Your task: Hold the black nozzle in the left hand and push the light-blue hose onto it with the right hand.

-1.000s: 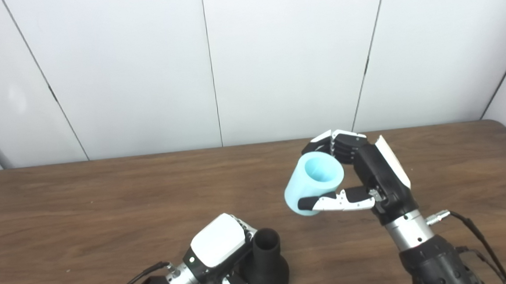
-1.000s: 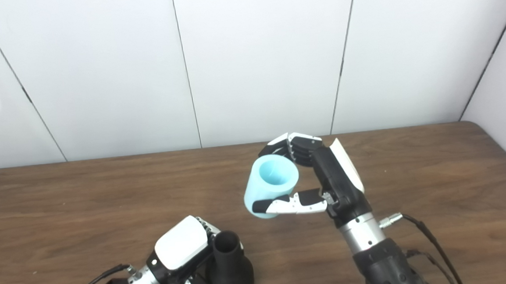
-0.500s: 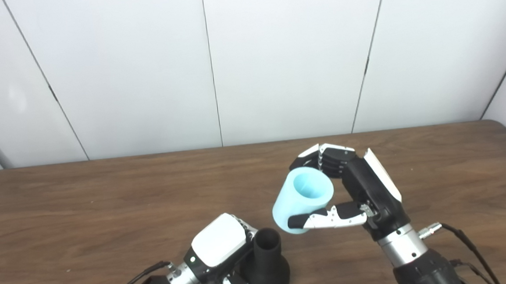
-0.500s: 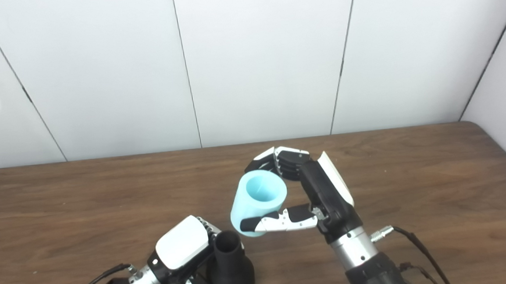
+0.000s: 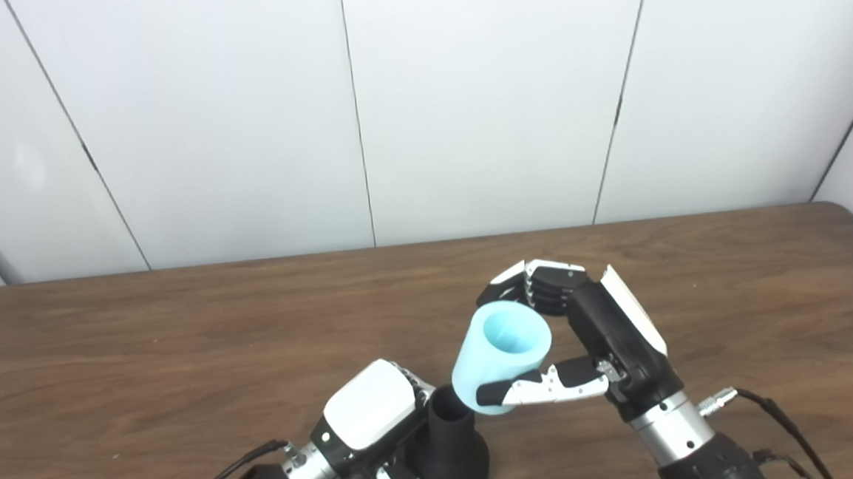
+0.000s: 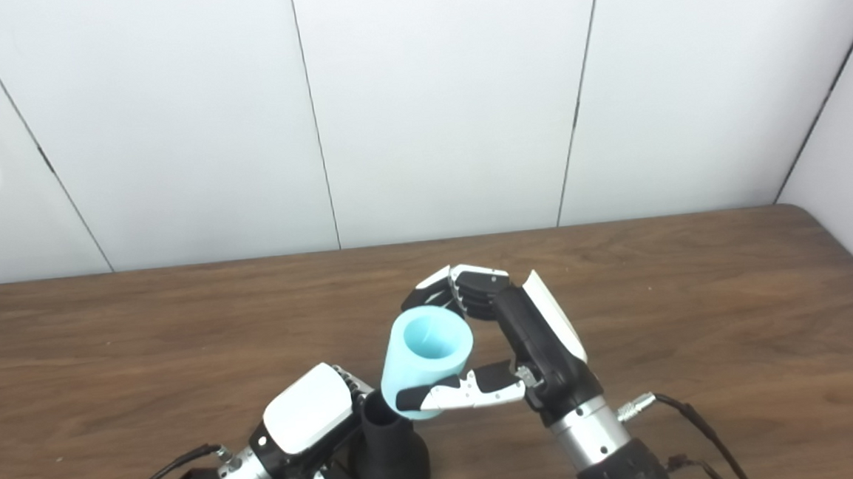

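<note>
The black nozzle [image 5: 451, 453] stands upright on the wooden table [image 5: 145, 360] near the front edge, narrow open end up. My left hand [image 5: 367, 421] is shut around its left side. My right hand [image 5: 588, 341] is shut on the light-blue hose [image 5: 499, 357], a short open tube held above the table. The hose's lower end hangs just over the right rim of the nozzle's mouth, and I cannot tell if they touch. In the right eye view the hose [image 6: 425, 364] overlaps the top of the nozzle [image 6: 388, 453].
White wall panels [image 5: 463, 104] rise behind the table's far edge. A cable [image 5: 778, 414] trails from my right wrist at the lower right. Another cable [image 5: 222, 474] runs from my left wrist at the bottom.
My right hand has carried the hose left and toward me, from the table's right middle to just above the nozzle's mouth. My left hand and the nozzle have stayed put.
</note>
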Action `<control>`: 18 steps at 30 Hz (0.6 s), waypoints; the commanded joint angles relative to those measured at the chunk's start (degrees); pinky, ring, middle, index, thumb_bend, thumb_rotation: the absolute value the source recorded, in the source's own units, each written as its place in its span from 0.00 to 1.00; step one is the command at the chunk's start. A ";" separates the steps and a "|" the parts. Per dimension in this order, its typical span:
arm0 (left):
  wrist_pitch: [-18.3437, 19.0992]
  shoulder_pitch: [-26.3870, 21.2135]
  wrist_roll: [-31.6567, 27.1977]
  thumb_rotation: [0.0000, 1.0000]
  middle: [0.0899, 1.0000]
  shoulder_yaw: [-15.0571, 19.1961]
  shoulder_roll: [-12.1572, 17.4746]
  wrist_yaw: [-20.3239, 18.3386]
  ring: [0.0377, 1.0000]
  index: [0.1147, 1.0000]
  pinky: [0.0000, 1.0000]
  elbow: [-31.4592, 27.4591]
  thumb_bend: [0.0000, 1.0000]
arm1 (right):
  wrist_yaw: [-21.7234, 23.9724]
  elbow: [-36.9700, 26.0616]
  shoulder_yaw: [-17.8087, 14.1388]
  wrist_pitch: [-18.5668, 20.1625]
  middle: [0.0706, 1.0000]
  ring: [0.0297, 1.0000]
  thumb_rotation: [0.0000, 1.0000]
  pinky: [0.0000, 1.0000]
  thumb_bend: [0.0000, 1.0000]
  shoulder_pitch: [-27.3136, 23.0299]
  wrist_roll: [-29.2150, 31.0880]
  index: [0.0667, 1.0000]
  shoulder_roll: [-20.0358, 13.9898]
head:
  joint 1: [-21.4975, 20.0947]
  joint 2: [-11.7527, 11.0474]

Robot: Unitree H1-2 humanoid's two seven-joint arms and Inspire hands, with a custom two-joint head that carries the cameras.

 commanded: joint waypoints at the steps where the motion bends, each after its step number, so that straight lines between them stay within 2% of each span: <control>1: 0.63 5.85 2.02 0.00 0.42 -3.26 -1.67 -1.69 0.12 0.41 0.10 3.18 0.52 | -1.44 0.47 0.41 -5.66 0.42 0.37 0.00 0.31 0.51 -0.84 -2.37 0.49 -0.30 | 0.08 -0.01; 4: 0.65 6.09 2.37 0.00 0.42 -3.15 -1.58 -2.08 0.12 0.41 0.10 2.60 0.52 | -3.70 4.26 0.82 -10.99 0.42 0.34 0.00 0.29 0.52 -0.77 -6.95 0.50 -0.52 | 0.41 0.15; 6: 0.65 6.31 2.40 0.00 0.42 -3.07 -1.52 -1.91 0.12 0.41 0.10 2.24 0.52 | -4.79 6.04 0.89 -13.25 0.41 0.27 0.00 0.22 0.51 -0.70 -8.57 0.50 -0.17 | 0.38 0.21; 10: 0.65 6.47 2.75 0.00 0.42 -3.03 -1.49 -1.64 0.12 0.41 0.10 2.13 0.52 | -7.36 9.51 1.11 -18.11 0.40 0.25 0.00 0.20 0.51 -0.98 -11.13 0.50 0.40 | 0.30 0.41; 13: 0.63 6.42 2.37 0.00 0.42 -3.21 -1.51 -1.27 0.11 0.41 0.10 2.31 0.52 | -9.84 11.94 1.26 -21.81 0.43 0.11 0.00 0.09 0.52 -1.11 -13.58 0.45 0.96 | 0.30 0.41; 16: 0.71 6.66 2.81 0.00 0.42 -2.71 -1.52 -2.54 0.11 0.41 0.10 1.59 0.52 | -11.86 13.21 1.50 -24.35 0.43 0.07 0.00 0.05 0.53 -1.03 -16.47 0.45 1.45 | 0.43 0.47; 18: 0.75 6.72 3.03 0.00 0.42 -2.50 -1.56 -2.88 0.12 0.41 0.10 1.35 0.52 | -12.25 13.54 1.69 -24.96 0.43 0.07 0.00 0.05 0.53 -0.94 -17.12 0.45 1.75 | 0.42 0.32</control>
